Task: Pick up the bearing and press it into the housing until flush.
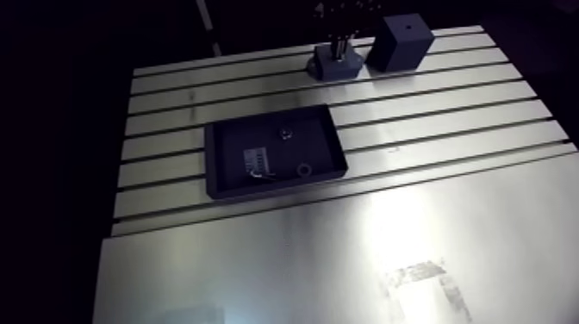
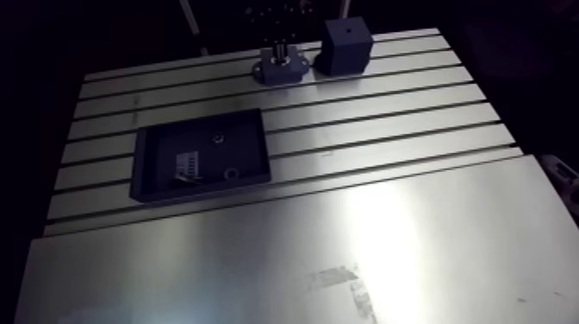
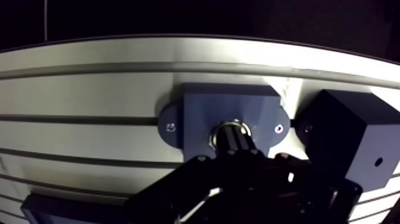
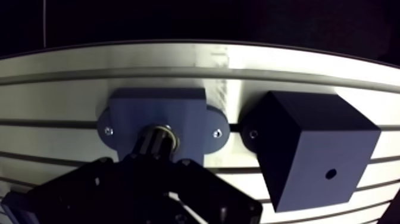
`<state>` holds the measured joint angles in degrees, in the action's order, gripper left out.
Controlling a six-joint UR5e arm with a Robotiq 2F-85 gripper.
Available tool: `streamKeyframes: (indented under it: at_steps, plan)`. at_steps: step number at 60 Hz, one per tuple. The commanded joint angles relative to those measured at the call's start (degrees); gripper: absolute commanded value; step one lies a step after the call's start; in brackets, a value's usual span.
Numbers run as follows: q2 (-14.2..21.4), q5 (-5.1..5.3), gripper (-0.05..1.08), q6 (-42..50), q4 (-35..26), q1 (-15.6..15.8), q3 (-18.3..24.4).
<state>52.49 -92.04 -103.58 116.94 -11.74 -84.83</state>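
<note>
The blue-grey housing point(image 3: 202, 110) is bolted by two flange screws near the table's far edge, also seen in the arm view as the housing point(image 1: 334, 65). A shiny metal bearing ring point(image 3: 215, 132) sits at the bore in its top face. My gripper point(image 3: 232, 142) comes straight down onto that spot. Its dark fingers are pressed together with their tips on the ring, hiding most of it. I cannot tell how deep the bearing sits. In the arm view my gripper point(image 1: 342, 47) stands over the housing.
A dark cube block point(image 4: 315, 149) with a small hole stands close beside the housing, also visible as the block point(image 1: 399, 41). A black tray point(image 1: 226, 164) mid-table holds a small ring point(image 1: 303, 170), a round part point(image 1: 284, 133) and a ribbed piece point(image 1: 257, 161).
</note>
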Motion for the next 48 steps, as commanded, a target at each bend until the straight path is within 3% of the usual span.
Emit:
streamKeyframes:
  at_steps: [1,23,42,44,45,46,47,48]
  plan:
    - [-0.2,-0.12,1.08,0.0,0.0,0.0,-0.3]
    - [0.8,0.13,1.07,0.0,0.0,0.2,0.1]
    - [7.1,0.16,1.04,0.0,-0.8,0.2,1.2]
    - [7.7,0.07,1.0,-0.1,-1.1,0.2,1.1]
    - [8.1,0.06,0.87,-0.1,-2.0,0.1,1.1]
    - [8.1,0.06,0.87,-0.1,-2.0,0.1,1.1]
    - [8.6,-0.09,0.58,-0.1,-3.5,0.1,1.2]
    - [8.6,-0.09,0.58,-0.1,-3.5,0.1,1.2]
